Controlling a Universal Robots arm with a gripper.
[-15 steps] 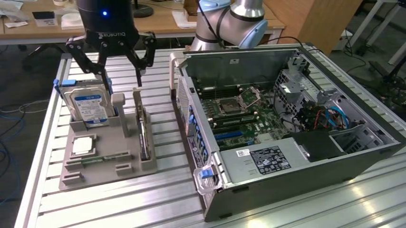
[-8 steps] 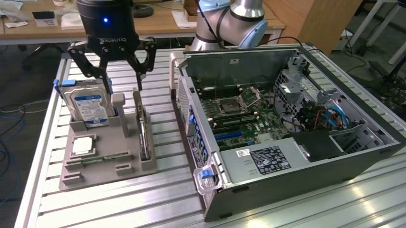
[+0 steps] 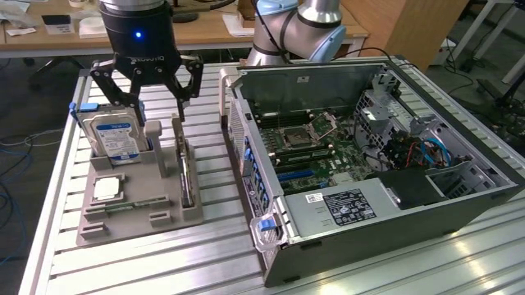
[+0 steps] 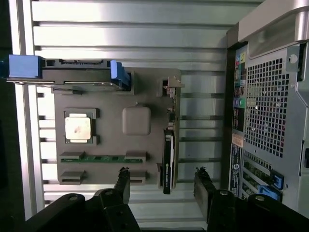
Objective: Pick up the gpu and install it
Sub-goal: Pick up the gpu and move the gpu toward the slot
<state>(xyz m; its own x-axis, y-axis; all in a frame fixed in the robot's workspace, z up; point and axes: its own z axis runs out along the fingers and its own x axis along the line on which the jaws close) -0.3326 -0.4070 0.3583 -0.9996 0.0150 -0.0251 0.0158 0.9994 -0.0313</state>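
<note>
Table point(image 3: 164, 258): gpu point(image 4: 167, 159) below spread jaws

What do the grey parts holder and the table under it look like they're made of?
The parts holder looks like matte grey plastic, perhaps printed: dull, no glare. The table looks like bare aluminium slats: bright reflections, parallel grooves.

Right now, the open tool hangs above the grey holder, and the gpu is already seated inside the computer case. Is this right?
Not quite. The gpu is not inside the computer case: it stands on edge in the grey holder, as the exterior view shows. The open tool does hang above that holder.
</note>
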